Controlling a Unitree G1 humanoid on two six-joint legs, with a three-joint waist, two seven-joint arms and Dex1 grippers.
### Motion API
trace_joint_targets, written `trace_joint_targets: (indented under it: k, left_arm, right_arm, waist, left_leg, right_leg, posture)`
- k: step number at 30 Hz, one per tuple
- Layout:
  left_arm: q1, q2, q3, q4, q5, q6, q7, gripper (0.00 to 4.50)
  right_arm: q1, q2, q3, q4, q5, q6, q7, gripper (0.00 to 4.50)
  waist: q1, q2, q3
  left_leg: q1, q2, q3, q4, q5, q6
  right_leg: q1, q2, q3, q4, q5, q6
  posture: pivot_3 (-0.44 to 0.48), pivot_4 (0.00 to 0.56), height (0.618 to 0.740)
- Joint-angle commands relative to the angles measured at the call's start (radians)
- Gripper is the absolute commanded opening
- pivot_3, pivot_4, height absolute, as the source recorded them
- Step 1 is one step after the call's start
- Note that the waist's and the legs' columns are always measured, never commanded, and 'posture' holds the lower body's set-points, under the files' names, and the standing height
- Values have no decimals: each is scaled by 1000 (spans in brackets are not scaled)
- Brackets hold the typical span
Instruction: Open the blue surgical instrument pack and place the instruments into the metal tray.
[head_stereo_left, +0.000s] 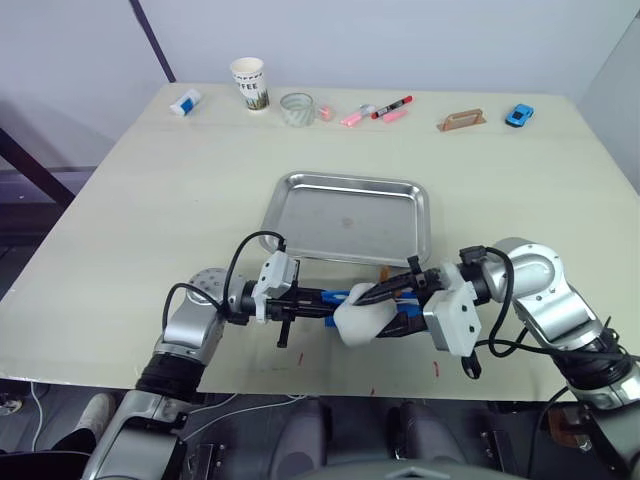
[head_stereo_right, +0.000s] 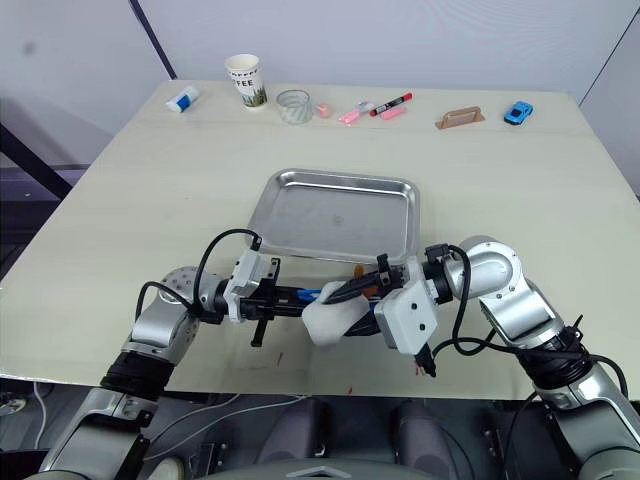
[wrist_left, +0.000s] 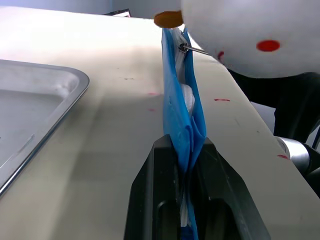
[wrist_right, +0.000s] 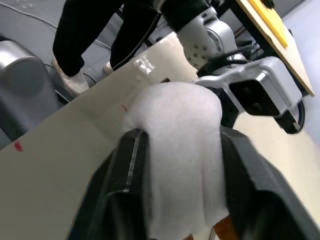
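The blue surgical instrument pack (wrist_left: 181, 107) hangs edge-on just in front of the near rim of the metal tray (head_stereo_left: 350, 215). My left gripper (wrist_left: 184, 146) is shut on one end of it. A thin metal zipper pull is at the far end; the instruments stay hidden inside. My right gripper (wrist_right: 180, 135) comes in from the right and is opening around a white plush toy (head_stereo_left: 360, 320), which presses against the pack's far end. The tray holds nothing.
Along the table's far edge stand a paper cup (head_stereo_left: 250, 83), a glass jar (head_stereo_left: 297, 108), pink and red markers (head_stereo_left: 390, 107), a wooden block (head_stereo_left: 461, 120), a blue toy car (head_stereo_left: 519, 114) and a small white-blue item (head_stereo_left: 186, 102). The front table edge is close behind both grippers.
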Motion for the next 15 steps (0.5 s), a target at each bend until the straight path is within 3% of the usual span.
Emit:
trace_joint_targets:
  k: [1,4,10,15]
  left_arm:
    - [-10,4,8,10,12,1,2,0]
    - [-13,7,9,14,13,0,0,0]
    - [-22,8,9,29,16,-3,-5,0]
    - [-24,10,10,37,20,-8,-10,0]
  right_arm:
    - [10,-21,-41,23,38,-184,25,3097]
    - [16,-35,-51,52,75,-307,39,4429]
    - [38,-78,-57,79,148,-461,41,4477]
    - [134,-166,-76,36,276,-371,37,4477]
  waist:
    - [0,0,0]
    - [0,0,0]
    - [-1,0,0]
    - [-1,0,0]
  left_leg:
    - [0,0,0,0,0,0]
    - [0,0,0,0,0,0]
    - [0,0,0,0,0,0]
    - [0,0,0,0,0,0]
  right_leg:
    - [0,0,0,0,0,0]
    - [0,0,0,0,0,0]
    - [0,0,0,0,0,0]
    - [0,0,1,0,0,0]
  posture:
    - [0,150,728]
    - [0,150,728]
    - [0,150,728]
    - [0,150,728]
